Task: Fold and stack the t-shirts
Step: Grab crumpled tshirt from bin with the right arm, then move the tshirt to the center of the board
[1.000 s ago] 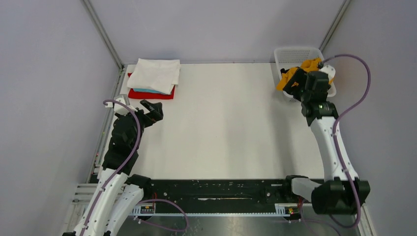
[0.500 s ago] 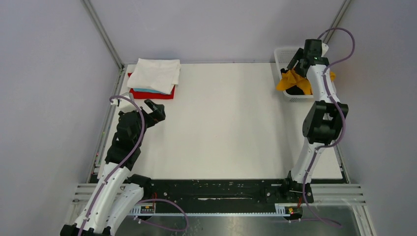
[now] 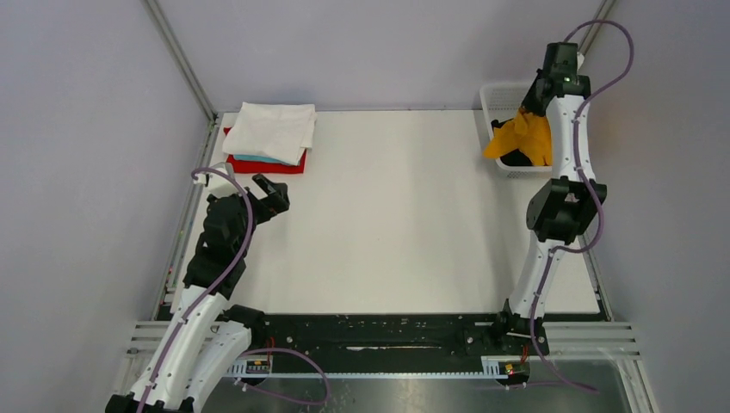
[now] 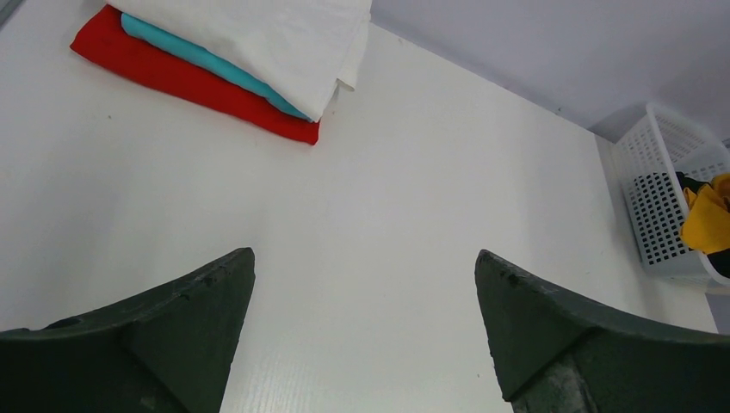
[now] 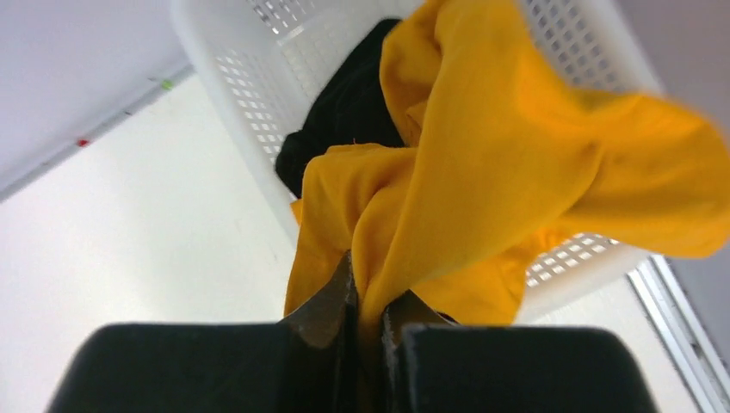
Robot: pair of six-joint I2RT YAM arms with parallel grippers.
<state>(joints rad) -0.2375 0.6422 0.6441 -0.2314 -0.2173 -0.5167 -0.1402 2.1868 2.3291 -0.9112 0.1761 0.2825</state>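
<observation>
Pinching a fold of the mustard-yellow t-shirt [image 5: 482,172] tight between its two fingers, the right gripper [image 5: 366,297] hangs over the white lattice basket [image 3: 498,93], which sits at the far right corner of the table [image 3: 387,224]. The right arm reaches up and forward to get there. The yellow cloth runs from the closed jaws down into the basket in loose bunched folds, and part of it spills over the basket's rim on the side facing the table. A black t-shirt [image 5: 344,112] lies crumpled inside the basket, under and beside the yellow one. Well apart, on the left side of the table, the left gripper [image 4: 363,255] hovers with its jaws spread wide and nothing between them, the bare tabletop showing in the gap. Just beyond it, at the far left corner, three folded shirts lie stacked: a white t-shirt [image 3: 271,129] on top, a light-blue t-shirt [image 4: 198,60] in the middle with only its edge showing, and a red t-shirt [image 4: 172,76] at the bottom, resting on the table.
</observation>
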